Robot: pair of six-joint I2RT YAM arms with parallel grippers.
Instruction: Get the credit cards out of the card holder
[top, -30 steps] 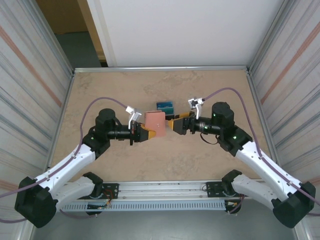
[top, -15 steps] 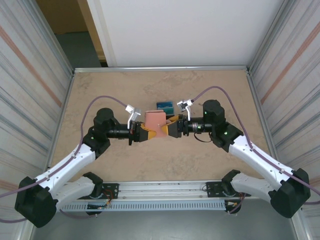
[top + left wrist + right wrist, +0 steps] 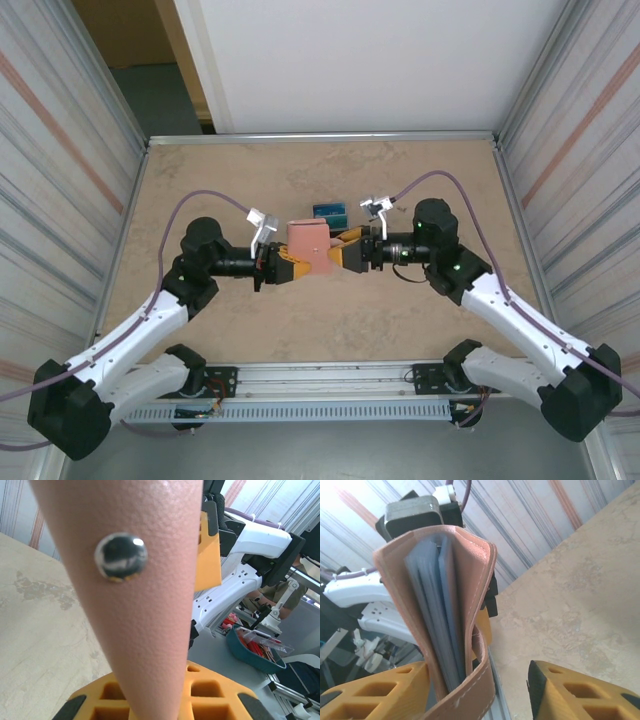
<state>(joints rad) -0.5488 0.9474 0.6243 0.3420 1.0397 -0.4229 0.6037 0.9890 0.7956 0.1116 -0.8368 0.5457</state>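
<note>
**Card holder held between the two grippers, cards inside it**

From above, the sand-coloured table (image 3: pixel 200 320) carries both arms, which meet at its middle. The pink card holder (image 3: pixel 308 243) is between them, held up over the table. The left gripper (image 3: pixel 288 266) is clamped on its left lower edge, and the right gripper (image 3: pixel 343 252) is at its right edge.

The right wrist view looks into the holder edge-on. The fold stands a little open, and thin blue-grey layers stand inside it. These should be the credit cards (image 3: pixel 427 605), but I cannot tell the cards from the lining. In this view the right gripper's jaws stand apart. The pink flap lies by one orange finger and the other finger is clear of it.

The left wrist view gives the outer pink face, rising from between the closed orange fingers, with a round metal snap (image 3: pixel 121 555) on it.

Just behind the holder, a dark stand (image 3: pixel 329 211) with teal cards is on the table. Beyond the table, a teal tray (image 3: pixel 250 652) has red things in it.
</note>
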